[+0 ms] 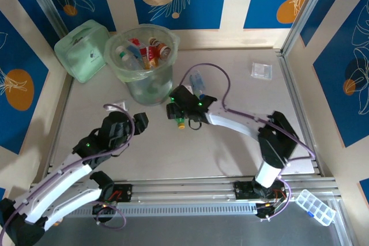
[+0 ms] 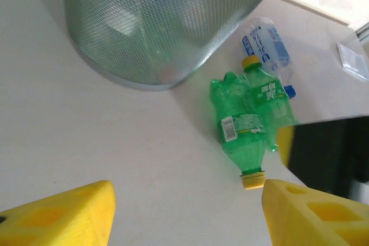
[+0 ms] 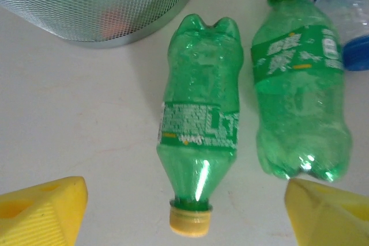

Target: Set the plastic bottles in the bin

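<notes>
- The right gripper (image 3: 185, 197) hangs low over the table (image 3: 86, 119), its yellow fingers (image 3: 43, 211) spread wide and gripping nothing.
- A green bottle (image 3: 199, 136) lies on its side between those fingers, cap toward the gripper.
- A second green bottle (image 3: 300, 102) lies just beside it, in front of the right finger, cap pointing away.
- A clear bottle (image 3: 346, 27) with a blue cap lies just past that one.
- The bin (image 1: 144, 79) stands upright ahead and left of the right gripper, with several bottles (image 1: 151, 53) inside.
- The left gripper (image 2: 187, 191) is also open, with bare table between its fingers and the green pair ahead to its right.
</notes>
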